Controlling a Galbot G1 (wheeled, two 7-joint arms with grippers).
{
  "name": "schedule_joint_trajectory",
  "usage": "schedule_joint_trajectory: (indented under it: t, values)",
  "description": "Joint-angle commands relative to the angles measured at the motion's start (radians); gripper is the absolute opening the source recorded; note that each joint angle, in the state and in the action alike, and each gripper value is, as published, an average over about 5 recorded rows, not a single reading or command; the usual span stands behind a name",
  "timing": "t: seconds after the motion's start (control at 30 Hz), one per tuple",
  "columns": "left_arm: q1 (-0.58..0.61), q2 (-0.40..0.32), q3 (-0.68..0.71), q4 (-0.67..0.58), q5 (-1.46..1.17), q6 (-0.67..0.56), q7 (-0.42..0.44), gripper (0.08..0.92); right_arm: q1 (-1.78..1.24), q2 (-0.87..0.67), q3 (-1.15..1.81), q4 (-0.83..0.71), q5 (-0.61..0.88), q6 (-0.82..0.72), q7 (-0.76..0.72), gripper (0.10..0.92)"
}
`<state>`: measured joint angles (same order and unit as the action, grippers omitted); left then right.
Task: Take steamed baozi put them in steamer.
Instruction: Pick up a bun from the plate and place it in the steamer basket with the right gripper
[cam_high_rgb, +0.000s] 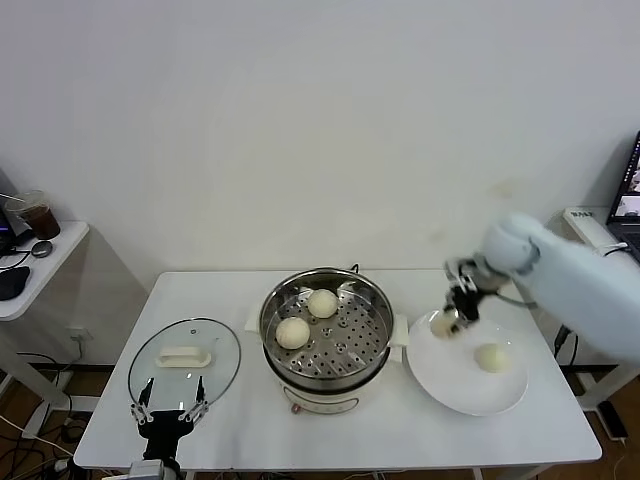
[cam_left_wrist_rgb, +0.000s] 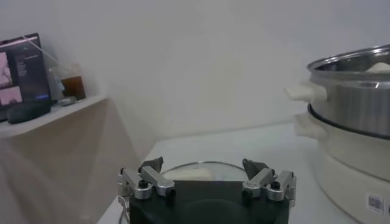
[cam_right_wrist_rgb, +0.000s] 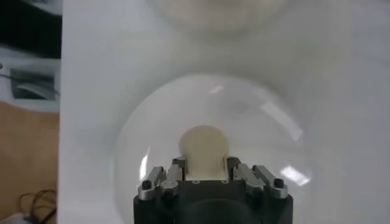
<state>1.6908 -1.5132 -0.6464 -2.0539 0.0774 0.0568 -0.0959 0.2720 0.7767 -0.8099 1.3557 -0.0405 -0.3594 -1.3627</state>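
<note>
My right pincer (cam_high_rgb: 449, 322) is squeezed onto one steamed bun (cam_right_wrist_rgb: 204, 145) over the white plate (cam_high_rgb: 450, 385). Another bun (cam_high_rgb: 490, 357) sits on that plate. Two buns (cam_high_rgb: 293, 332) are already in the steamer (cam_high_rgb: 370, 345). My left pincer (cam_high_rgb: 168, 410) waits wide open near the glass lid (cam_high_rgb: 222, 365) on the counter (cam_high_rgb: 400, 435).

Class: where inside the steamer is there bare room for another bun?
The steamer floor is bare along its right and near side. Its far-left part is crowded by two baozi.
</note>
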Motion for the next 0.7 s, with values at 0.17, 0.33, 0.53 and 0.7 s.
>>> schedule_joint_trajectory:
  t: [0.17, 0.33, 0.53, 0.7]
  values:
    - [0.005, 0.0, 0.009, -0.013, 0.004, -0.003, -0.007, 0.823, 0.411, 0.337, -0.184, -0.141, 0.328, 0.24, -0.026, 0.424]
    - [0.007, -0.007, 0.011, -0.023, 0.004, -0.004, -0.007, 0.823, 0.411, 0.433, -0.277, -0.204, 0.421, 0.681, 0.034, 0.425]
    - [0.012, -0.014, 0.003, -0.037, 0.002, -0.005, -0.009, 0.823, 0.362, 0.43, -0.331, -0.023, 0.172, 0.839, 0.092, 0.432]
    - [0.015, -0.019, 0.002, -0.041, 0.002, -0.007, -0.012, 0.823, 0.332, 0.421, -0.355, 0.125, -0.015, 0.862, 0.108, 0.43]
